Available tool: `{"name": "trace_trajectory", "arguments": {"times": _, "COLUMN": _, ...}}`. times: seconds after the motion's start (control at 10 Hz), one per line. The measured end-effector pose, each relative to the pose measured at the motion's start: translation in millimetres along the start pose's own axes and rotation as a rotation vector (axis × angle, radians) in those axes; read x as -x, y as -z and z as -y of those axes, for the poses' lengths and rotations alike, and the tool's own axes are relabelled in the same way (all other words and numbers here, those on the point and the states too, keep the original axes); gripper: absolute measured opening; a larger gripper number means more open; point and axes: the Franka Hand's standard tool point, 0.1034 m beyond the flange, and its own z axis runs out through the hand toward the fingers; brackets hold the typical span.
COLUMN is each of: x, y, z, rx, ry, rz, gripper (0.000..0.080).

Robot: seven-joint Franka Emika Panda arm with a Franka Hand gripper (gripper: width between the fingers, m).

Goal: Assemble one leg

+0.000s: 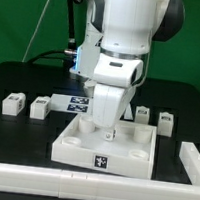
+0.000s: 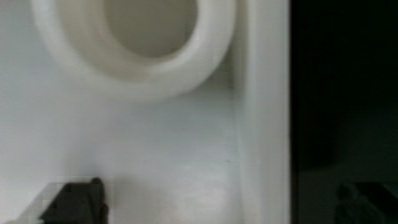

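The large white square panel (image 1: 104, 149) with a raised rim and corner sockets lies on the black table near the front. My gripper (image 1: 107, 127) is lowered onto its middle back part. In the wrist view the panel's surface (image 2: 178, 140) fills the left and middle of the frame, with one round socket (image 2: 134, 55) and the rim edge (image 2: 267, 110). My gripper (image 2: 219, 203) has its jaws wide apart with the dark fingertips (image 2: 75, 202) at the frame's edge, open, nothing gripped. Several small white legs stand behind the panel: two on the exterior view's left (image 1: 12, 102) (image 1: 39, 105) and two on its right (image 1: 143, 113) (image 1: 166, 121).
The marker board (image 1: 75, 105) lies behind the panel, partly hidden by the arm. A long white rail (image 1: 39, 178) runs along the table's front and another white piece (image 1: 193, 159) lies at the exterior view's right.
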Motion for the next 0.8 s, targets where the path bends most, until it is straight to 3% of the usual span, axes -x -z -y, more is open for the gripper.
{"name": "trace_trajectory", "arguments": {"times": 0.2, "x": 0.9, "y": -1.2, "z": 0.6, "rx": -0.003, "ry": -0.001, "rz": 0.001, "gripper": 0.0414}}
{"name": "trace_trajectory", "arguments": {"times": 0.3, "x": 1.0, "y": -1.2, "z": 0.6, "rx": -0.003, "ry": -0.002, "rz": 0.001, "gripper": 0.0414}}
{"name": "trace_trajectory", "arguments": {"times": 0.5, "x": 1.1, "y": -1.5, "z": 0.8, "rx": -0.003, "ry": -0.001, "rz": 0.001, "gripper": 0.0066}}
{"name": "trace_trajectory", "arguments": {"times": 0.8, "x": 0.5, "y": -0.2, "z": -1.3, "rx": 0.006, "ry": -0.001, "rz": -0.002, "gripper": 0.0057}}
